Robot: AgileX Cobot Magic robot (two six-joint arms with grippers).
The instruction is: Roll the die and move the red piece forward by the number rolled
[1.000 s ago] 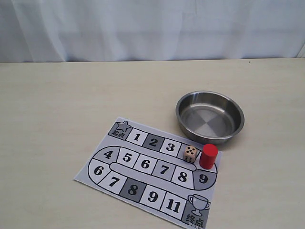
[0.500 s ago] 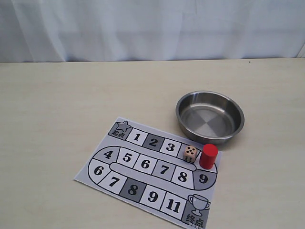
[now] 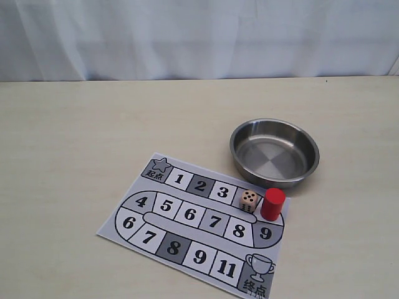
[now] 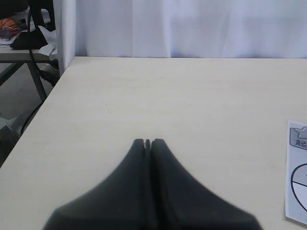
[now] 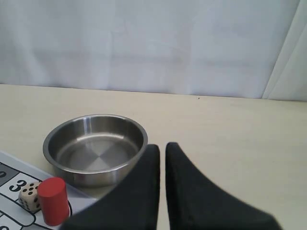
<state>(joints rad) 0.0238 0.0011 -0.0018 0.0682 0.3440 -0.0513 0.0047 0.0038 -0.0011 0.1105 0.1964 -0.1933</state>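
In the exterior view I saw the numbered game board point(image 3: 187, 218) lying flat on the pale table point(image 3: 75, 137), with the die point(image 3: 249, 200) resting on the track square just right of the 3. The red piece point(image 3: 273, 204) stood upright just right of the die, at the board's right edge above the 9. A steel bowl point(image 3: 275, 152) sat empty just beyond them. Neither arm showed there. In the left wrist view the left gripper point(image 4: 147, 142) hung over bare table with its jaws pressed together on nothing, a board corner point(image 4: 297, 177) at the edge. In the right wrist view the right gripper point(image 5: 162, 146) was closed and empty, near the bowl point(image 5: 96, 146), die point(image 5: 29, 195) and red piece point(image 5: 53, 201).
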